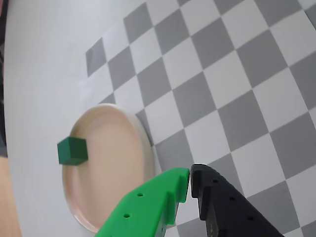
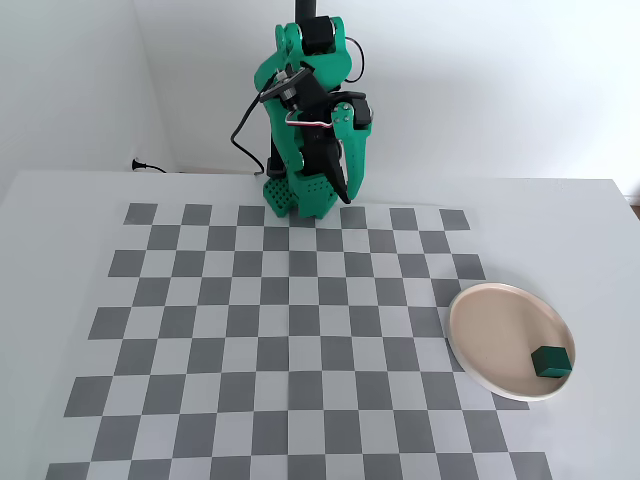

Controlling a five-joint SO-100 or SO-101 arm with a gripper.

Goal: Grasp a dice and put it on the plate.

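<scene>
The dark green dice (image 2: 551,361) lies on the pale pinkish-beige plate (image 2: 495,335) near its front right rim, at the right of the checkered mat in the fixed view. In the wrist view the dice (image 1: 72,151) sits at the plate's (image 1: 113,168) left rim. My gripper (image 1: 190,178) has one green and one black finger, tips touching, shut and empty, held above the mat's far edge, away from the plate. In the fixed view the gripper (image 2: 340,198) is folded back at the arm's base, far from the plate.
The grey and white checkered mat (image 2: 250,330) covers the white table. The green arm's base (image 2: 290,195) stands at the mat's far edge, with a black cable (image 2: 245,150) running to the wall. The table's right edge lies just past the plate.
</scene>
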